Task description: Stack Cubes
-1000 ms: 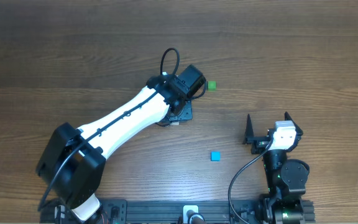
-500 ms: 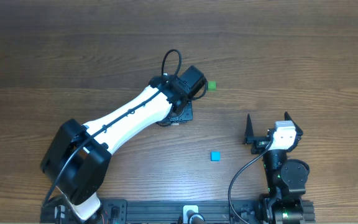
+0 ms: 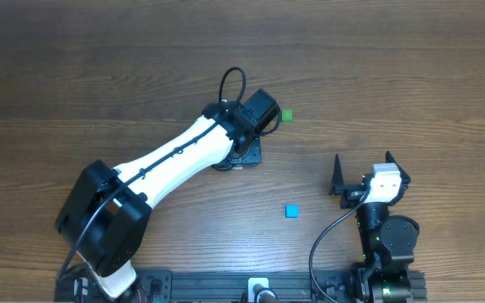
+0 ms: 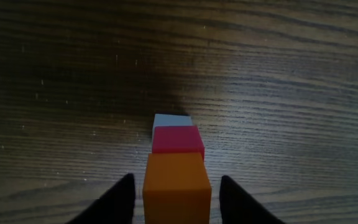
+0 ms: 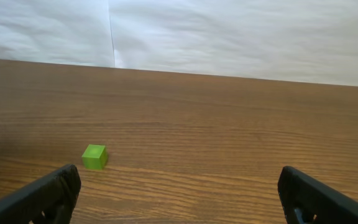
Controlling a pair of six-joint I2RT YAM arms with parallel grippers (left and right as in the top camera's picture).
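Left wrist view: left gripper (image 4: pixel 176 180) released, fingers (image 4: pixel 120 199) flanking orange cube (image 4: pixel 176 190) atop red cube (image 4: pixel 178 139) and white cube (image 4: pixel 169 119). Risk: finger brushing cubes on withdrawal, toppling them. Right gripper (image 5: pixel 179 179) spread, green cube (image 5: pixel 94 156) ahead.

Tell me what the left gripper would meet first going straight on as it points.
Likely the orange cube, already between the open fingers of the left gripper; the red cube and pale cube lie beyond, depth unclear.

Wooden table (image 3: pixel 411 76) bearing a green cube (image 3: pixel 287 115), a blue cube (image 3: pixel 291 211) and a three-cube stack (image 4: pixel 176 168)
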